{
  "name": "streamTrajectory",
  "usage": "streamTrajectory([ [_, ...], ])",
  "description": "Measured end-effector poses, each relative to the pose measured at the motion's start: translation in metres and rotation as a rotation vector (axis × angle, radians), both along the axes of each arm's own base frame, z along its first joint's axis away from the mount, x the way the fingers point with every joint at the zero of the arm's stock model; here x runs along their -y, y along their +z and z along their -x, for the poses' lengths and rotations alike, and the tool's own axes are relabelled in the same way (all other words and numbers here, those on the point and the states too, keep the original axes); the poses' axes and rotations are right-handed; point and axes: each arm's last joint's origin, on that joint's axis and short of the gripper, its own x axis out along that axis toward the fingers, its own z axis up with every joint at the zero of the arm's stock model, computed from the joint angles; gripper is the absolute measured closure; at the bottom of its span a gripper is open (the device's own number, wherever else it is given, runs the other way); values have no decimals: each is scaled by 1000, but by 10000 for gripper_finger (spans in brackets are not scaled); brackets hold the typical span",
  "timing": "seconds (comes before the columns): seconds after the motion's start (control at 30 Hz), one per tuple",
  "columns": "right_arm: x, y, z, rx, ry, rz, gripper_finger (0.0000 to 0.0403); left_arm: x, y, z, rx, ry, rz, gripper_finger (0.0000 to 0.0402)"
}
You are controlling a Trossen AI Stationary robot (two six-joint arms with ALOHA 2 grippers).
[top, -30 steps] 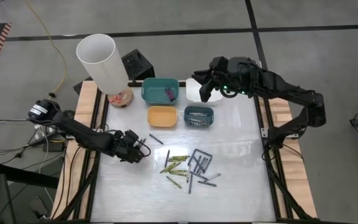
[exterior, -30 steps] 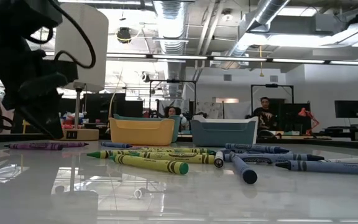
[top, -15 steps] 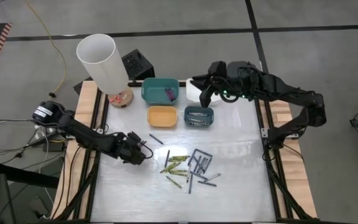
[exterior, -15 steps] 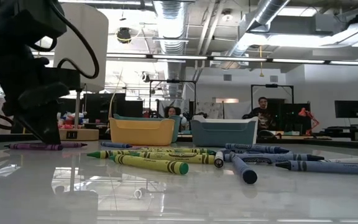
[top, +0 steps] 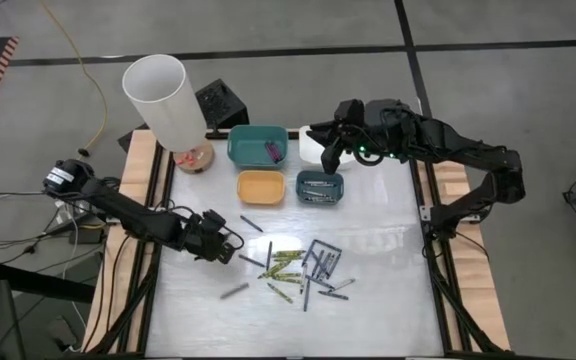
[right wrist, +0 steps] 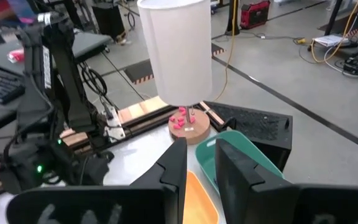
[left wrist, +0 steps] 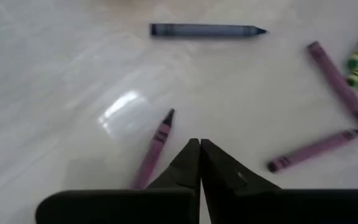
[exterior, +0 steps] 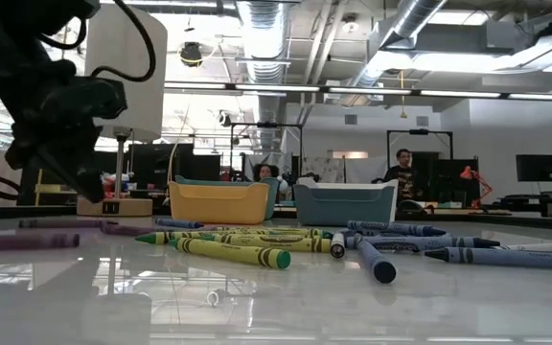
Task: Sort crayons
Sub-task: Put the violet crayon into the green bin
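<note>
Crayons in yellow-green, blue and grey lie in a loose heap (top: 303, 268) at mid-table, also seen in the low view (exterior: 257, 247). My left gripper (top: 230, 240) hovers left of the heap, shut, with nothing between its fingertips (left wrist: 199, 146). One purple crayon (left wrist: 156, 146) lies flat beside those tips; two more (left wrist: 337, 84) (left wrist: 316, 150) and a blue one (left wrist: 207, 29) lie farther off. A stray purple crayon (top: 234, 291) lies nearer the front edge. My right gripper (top: 330, 152) hangs over the far bins, open and holding nothing (right wrist: 199, 163).
At the far side stand a teal bin (top: 258, 145) holding a few purple crayons, an orange bin (top: 261, 186), a blue-grey bin (top: 320, 186) with crayons, and a white bin (top: 311, 150). A tall white cylinder (top: 165, 98) and a black box (top: 220, 103) stand far left.
My left gripper has shut and risen a little, and its fingers have closed on nothing. A purple crayon that lay by its fingertips has shot away across the table toward the near edge and now lies flat there.
</note>
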Motion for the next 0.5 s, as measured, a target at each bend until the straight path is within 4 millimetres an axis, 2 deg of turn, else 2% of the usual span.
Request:
streamTrajectory([
  [0.3, -6, -7, 1, -74, 22, -18, 316, 1, 3, -3, 27, -64, -27, 400],
  [0.5, -32, -16, 1, -164, 176, -64, 316, 31, 17, -13, 199, -418, 74, 361],
])
